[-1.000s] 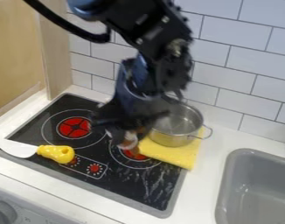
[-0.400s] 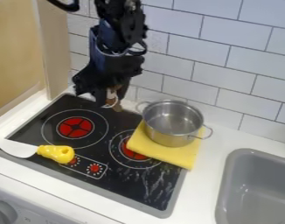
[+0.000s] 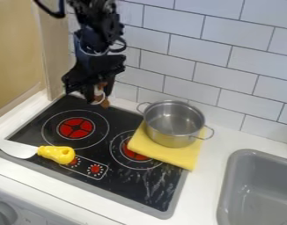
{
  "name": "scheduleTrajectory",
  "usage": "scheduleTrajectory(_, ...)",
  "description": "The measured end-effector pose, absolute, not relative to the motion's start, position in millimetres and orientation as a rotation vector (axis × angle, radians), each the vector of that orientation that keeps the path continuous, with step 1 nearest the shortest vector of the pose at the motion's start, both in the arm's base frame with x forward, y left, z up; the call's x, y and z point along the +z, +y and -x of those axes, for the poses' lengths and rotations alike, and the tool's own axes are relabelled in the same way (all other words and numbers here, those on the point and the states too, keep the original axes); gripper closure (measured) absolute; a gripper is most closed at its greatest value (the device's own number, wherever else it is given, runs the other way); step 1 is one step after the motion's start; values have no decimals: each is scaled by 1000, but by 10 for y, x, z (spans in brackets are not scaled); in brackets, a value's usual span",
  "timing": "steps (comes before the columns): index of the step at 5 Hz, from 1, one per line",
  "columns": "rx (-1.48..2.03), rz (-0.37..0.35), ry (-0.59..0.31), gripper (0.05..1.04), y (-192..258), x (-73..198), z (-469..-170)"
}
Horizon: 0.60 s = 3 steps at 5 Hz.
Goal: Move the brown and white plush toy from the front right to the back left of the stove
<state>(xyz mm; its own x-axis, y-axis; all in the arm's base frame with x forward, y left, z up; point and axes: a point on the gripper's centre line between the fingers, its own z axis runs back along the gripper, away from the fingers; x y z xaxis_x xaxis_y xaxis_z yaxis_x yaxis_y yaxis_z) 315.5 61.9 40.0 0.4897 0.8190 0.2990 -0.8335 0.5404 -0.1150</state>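
Note:
Above the back left corner of the black stovetop hangs my gripper [image 3: 98, 96], closed on a small brown and white object [image 3: 103, 102] that pokes out below it. A steel pot [image 3: 173, 124] with two handles stands upright on a folded yellow cloth [image 3: 163, 152], to the right of the gripper. The cloth covers part of the right burner. At the stove's left front lies a spatula-like utensil [image 3: 56, 154] with a yellow handle and a white blade.
The black stovetop [image 3: 119, 176] has two red-centred burners and a grey rim. A grey sink [image 3: 252, 193] is set into the white counter at the right. Behind stands a tiled wall [image 3: 228, 72]; a wooden panel [image 3: 16, 52] rises at the left.
My gripper has moved left and back from in front of the pot to the stove's back left, carrying the small object. The pot, cloth and utensil have stayed put.

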Motion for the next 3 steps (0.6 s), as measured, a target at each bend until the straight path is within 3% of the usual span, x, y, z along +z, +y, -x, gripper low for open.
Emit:
scheduleTrajectory(2,1024,-6,-304,722,813,119,-3460)
scheduleTrajectory(3,1015,-9,-290,645,845,38,-3543)
